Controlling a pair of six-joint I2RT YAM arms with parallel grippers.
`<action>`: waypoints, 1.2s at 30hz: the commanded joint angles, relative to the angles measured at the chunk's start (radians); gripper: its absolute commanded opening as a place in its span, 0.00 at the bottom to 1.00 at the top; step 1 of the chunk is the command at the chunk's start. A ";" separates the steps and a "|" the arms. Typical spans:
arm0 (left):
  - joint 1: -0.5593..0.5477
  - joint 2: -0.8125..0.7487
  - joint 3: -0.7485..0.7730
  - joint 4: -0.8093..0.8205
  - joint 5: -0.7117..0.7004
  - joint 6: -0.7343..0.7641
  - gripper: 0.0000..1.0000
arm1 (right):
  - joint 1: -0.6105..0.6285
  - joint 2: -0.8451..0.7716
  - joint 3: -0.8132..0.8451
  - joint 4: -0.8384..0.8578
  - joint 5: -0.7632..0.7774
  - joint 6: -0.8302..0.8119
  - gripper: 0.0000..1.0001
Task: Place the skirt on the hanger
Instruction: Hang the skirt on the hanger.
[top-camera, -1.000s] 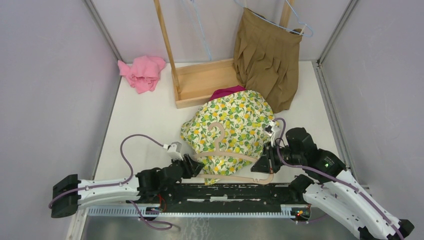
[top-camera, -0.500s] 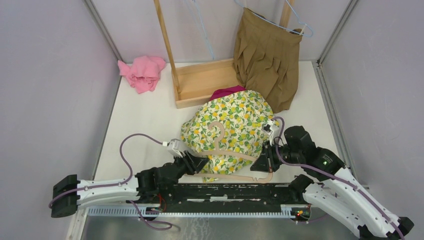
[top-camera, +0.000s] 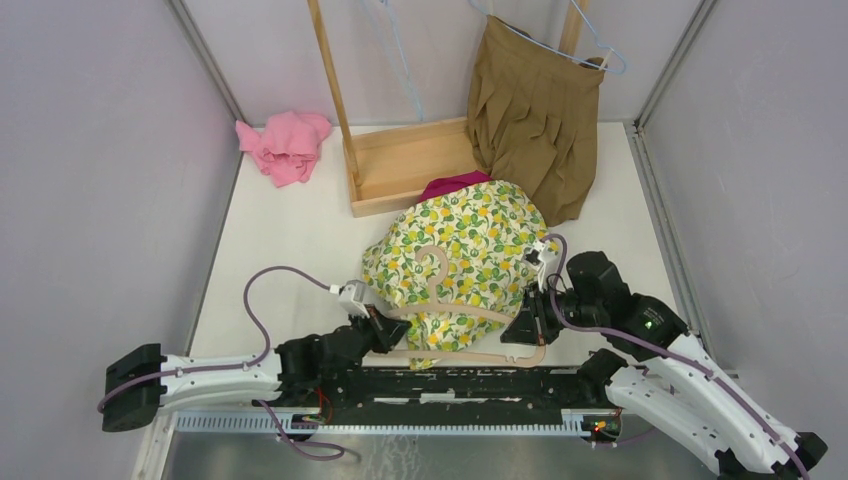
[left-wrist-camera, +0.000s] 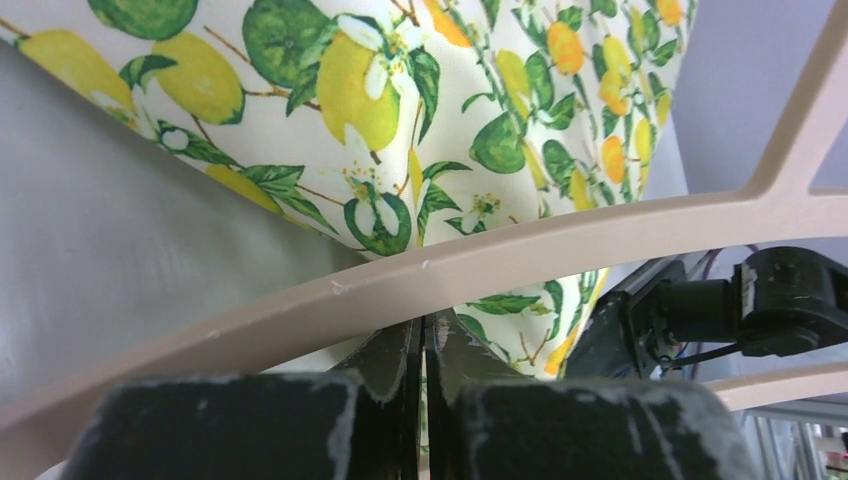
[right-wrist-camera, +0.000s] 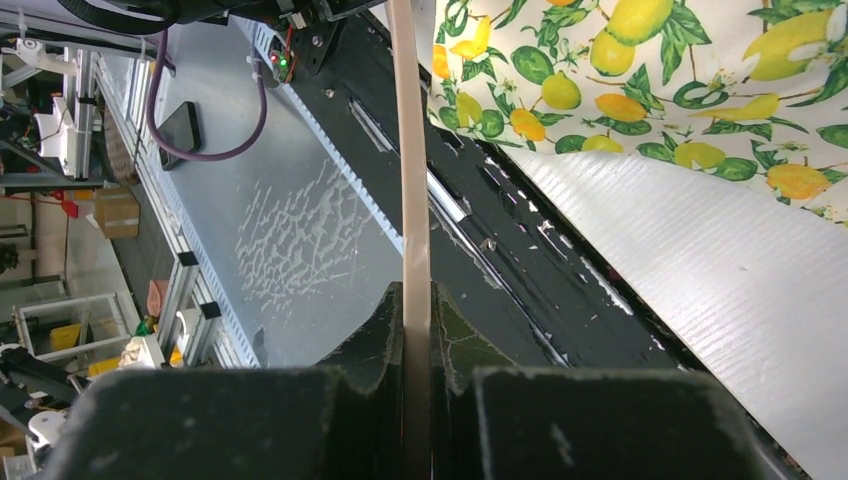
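The skirt (top-camera: 460, 240), white with a lemon print, lies bunched in the middle of the table. A beige hanger (top-camera: 470, 313) is held up over its near part, hook pointing away from me. My left gripper (top-camera: 384, 328) is at the hanger's left end; in the left wrist view its jaws (left-wrist-camera: 423, 325) are shut just under the hanger arm (left-wrist-camera: 560, 240), with a sliver of skirt (left-wrist-camera: 400, 120) hem pinched between them. My right gripper (top-camera: 534, 326) is shut on the hanger's right end, and the beige bar (right-wrist-camera: 408, 150) runs straight up from between its pads (right-wrist-camera: 414, 295).
A wooden rack base (top-camera: 410, 165) with an upright post (top-camera: 333, 80) stands behind the skirt. A brown pleated skirt (top-camera: 535, 120) hangs on a blue wire hanger at the back right. A pink cloth (top-camera: 287, 145) lies at the back left. Grey walls close both sides.
My left gripper has edged forward to the skirt's near hem under the hanger's left arm and closed from open. The right gripper and the hanger have stayed put.
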 joint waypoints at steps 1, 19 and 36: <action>-0.002 -0.003 0.051 -0.063 -0.004 0.026 0.03 | 0.004 -0.005 0.007 -0.008 -0.033 -0.033 0.01; -0.002 0.048 0.248 -0.195 0.017 0.050 0.03 | 0.004 -0.069 -0.026 -0.027 0.019 -0.023 0.01; -0.001 0.123 0.461 -0.288 -0.001 0.098 0.03 | 0.004 -0.158 -0.099 -0.008 0.043 0.036 0.01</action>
